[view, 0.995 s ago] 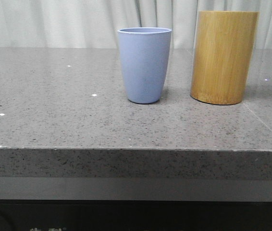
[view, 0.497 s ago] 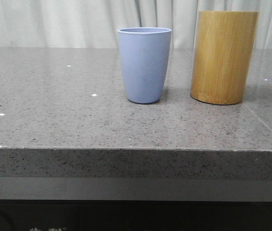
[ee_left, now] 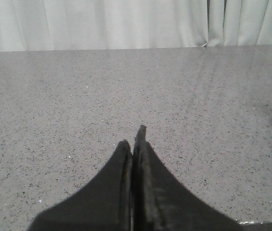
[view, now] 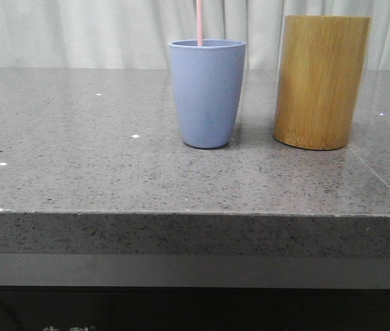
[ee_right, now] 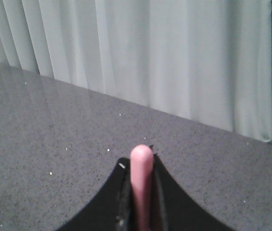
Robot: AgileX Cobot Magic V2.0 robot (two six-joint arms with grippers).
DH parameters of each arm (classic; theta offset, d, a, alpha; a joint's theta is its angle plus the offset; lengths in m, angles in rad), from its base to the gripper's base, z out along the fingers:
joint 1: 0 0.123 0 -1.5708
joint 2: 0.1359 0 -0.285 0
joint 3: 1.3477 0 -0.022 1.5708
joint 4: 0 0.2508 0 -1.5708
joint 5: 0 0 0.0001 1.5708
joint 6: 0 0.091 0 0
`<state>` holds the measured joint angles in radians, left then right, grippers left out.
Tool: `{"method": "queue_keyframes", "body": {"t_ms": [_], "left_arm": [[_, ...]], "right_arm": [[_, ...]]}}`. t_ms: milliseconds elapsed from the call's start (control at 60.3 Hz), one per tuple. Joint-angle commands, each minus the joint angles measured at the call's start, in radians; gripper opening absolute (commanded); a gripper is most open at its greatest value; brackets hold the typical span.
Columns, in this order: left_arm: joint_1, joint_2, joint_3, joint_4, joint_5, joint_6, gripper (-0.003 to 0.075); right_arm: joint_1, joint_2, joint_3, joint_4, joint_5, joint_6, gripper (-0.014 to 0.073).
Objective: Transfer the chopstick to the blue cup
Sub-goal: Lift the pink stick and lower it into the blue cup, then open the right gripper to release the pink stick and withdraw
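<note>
Chopstick (view: 200, 22): thin, pale pink, upright, running from top edge of front view down behind near rim of blue cup (view: 207, 93); lower end hidden, prob. inside cup. Wrist view shows rounded pink end. Cup: matte periwinkle, handleless, tapered, upright on tabletop, approx. centre of front view.

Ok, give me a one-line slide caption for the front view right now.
Pink chopstick coming straight down into the blue cup, bamboo holder standing beside it on the grey table.
</note>
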<state>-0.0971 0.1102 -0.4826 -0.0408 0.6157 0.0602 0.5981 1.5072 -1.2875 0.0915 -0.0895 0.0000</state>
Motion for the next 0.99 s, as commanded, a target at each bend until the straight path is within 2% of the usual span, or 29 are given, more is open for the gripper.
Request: {"method": "queue_keyframes", "body": {"t_ms": [0,315,398,564,729,895,978], "left_arm": [[0.004,0.012,-0.023,-0.007,-0.086,-0.009,-0.0019],[0.004,0.012,-0.023,-0.007,-0.086,-0.009,-0.0019],[0.004,0.012,-0.023,-0.007,-0.086,-0.009,-0.0019],[0.004,0.012,-0.023,-0.007,-0.086,-0.009,-0.0019],[0.004,0.012,-0.023,-0.007,-0.086,-0.009,-0.0019],[0.004,0.012,-0.023,-0.007,-0.086,-0.009,-0.0019],[0.004,0.012,-0.023,-0.007,-0.086,-0.009,-0.0019]], "right_arm": [[-0.001,-0.010,-0.032,-0.011,-0.073,-0.006,-0.0038],[-0.001,0.009,-0.032,-0.011,0.019,-0.006,-0.0022],[-0.001,0.009,-0.032,-0.011,0.026,-0.006,0.0040],[-0.001,0.009,-0.032,-0.011,0.039,-0.006,0.0217],[-0.001,0.009,-0.032,-0.011,0.034,-0.006,0.0315],[-0.003,-0.025,-0.035,-0.011,0.030,-0.006,0.0318],[-0.004,-0.061,-0.035,-0.011,0.036,-0.006,0.0267]]}}
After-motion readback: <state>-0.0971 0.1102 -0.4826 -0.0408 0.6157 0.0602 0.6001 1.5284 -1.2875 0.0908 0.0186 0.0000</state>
